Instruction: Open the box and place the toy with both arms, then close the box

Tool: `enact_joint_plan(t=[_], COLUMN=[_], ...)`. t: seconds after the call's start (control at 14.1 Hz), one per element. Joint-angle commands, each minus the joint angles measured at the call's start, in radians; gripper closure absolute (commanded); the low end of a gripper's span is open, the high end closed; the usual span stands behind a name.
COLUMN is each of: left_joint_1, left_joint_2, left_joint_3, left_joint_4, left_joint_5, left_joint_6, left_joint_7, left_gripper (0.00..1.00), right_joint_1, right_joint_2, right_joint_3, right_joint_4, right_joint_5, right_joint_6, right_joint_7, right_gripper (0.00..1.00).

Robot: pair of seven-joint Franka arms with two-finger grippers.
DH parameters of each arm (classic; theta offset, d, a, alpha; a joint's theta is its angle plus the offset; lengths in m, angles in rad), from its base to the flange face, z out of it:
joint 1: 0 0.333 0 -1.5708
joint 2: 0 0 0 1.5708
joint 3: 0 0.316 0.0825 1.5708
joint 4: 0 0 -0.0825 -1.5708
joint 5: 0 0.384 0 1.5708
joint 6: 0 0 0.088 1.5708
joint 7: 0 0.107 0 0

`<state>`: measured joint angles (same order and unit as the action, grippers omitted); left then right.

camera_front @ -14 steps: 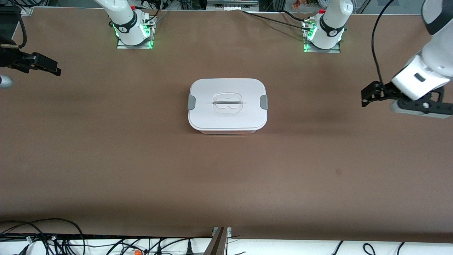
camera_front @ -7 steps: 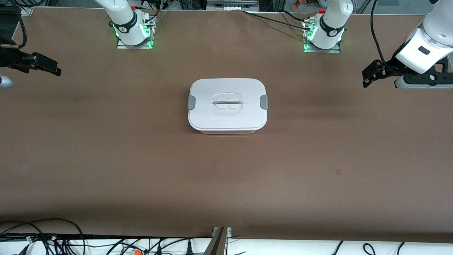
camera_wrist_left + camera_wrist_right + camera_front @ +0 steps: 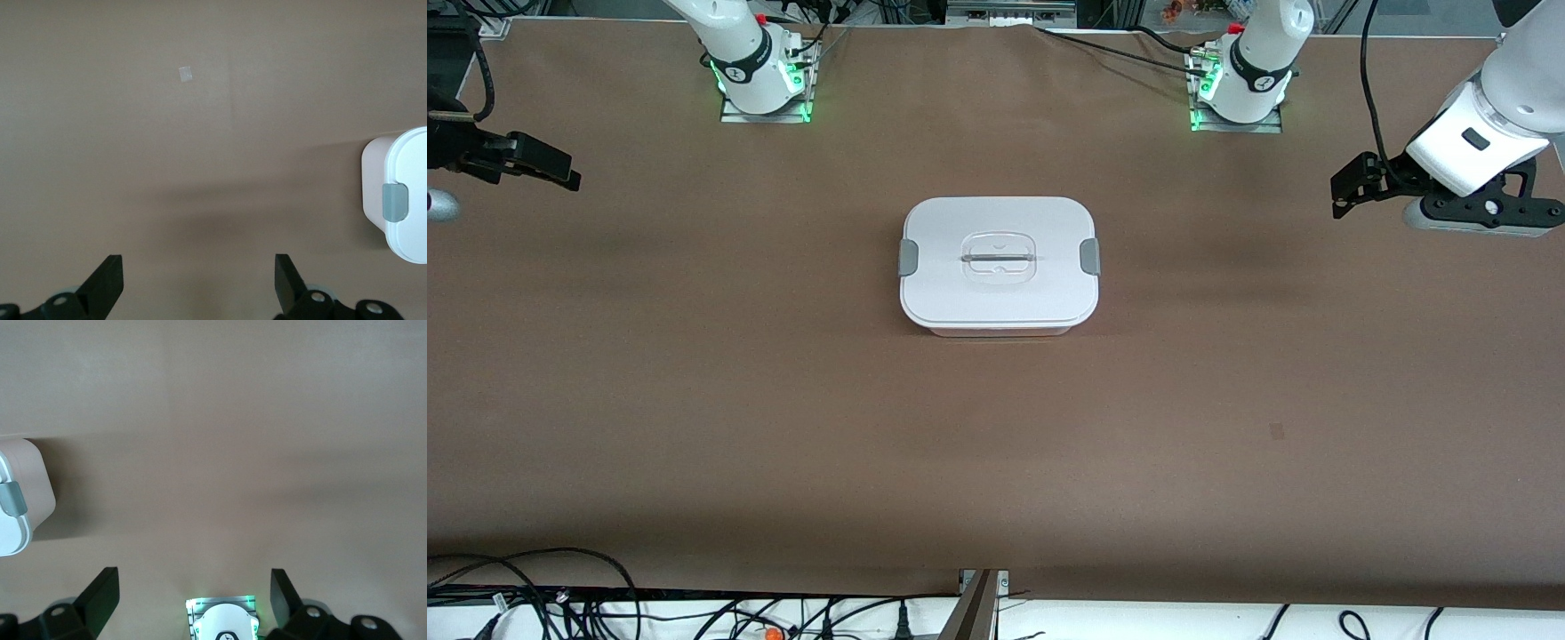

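The box (image 3: 999, 265) stands at the table's middle, its white lid on and both grey side clips down. The toy is out of view. My left gripper (image 3: 1344, 191) hangs open and empty over bare table at the left arm's end, well apart from the box. My right gripper (image 3: 560, 171) hangs open and empty over the right arm's end. In the left wrist view the gripper (image 3: 198, 283) is spread wide, with the box's end and a clip (image 3: 393, 202) at the frame's edge. In the right wrist view the gripper (image 3: 193, 593) is also wide, and the box (image 3: 23, 510) shows at the edge.
The brown table (image 3: 996, 462) has a small mark (image 3: 1276, 432) toward the left arm's end, nearer the front camera than the box. The arm bases (image 3: 760, 80) (image 3: 1240, 89) stand along the table's edge farthest from the front camera. Cables (image 3: 560, 596) lie off the edge nearest that camera.
My left gripper has risen and drawn back toward its base side, staying open. The right arm and the box have not moved.
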<state>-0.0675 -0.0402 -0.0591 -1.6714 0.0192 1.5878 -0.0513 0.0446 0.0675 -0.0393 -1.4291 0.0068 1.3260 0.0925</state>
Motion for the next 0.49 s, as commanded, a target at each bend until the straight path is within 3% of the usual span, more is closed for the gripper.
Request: enact_joint_plan(t=[0.0,0.42], left_joint_1=[-0.003,-0.003], left_joint_2=[0.016,0.019], left_joint_3=[0.001,0.002], left_joint_4=[0.039,0.041], left_joint_5=[-0.011,-0.01], left_joint_6=[-0.029,-0.028], left_joint_7=[0.022,0.031], left_gripper=[0.0,0.0], right_joint_1=[-0.002,-0.002], right_joint_2=[-0.003,-0.003], right_joint_3=[0.006,0.006], right_joint_4=[0.002,0.004], right_joint_5=[0.002,0.004], right_joint_6=[0.002,0.002], right_joint_7=[0.015,0.015], right_gripper=[0.0,0.0])
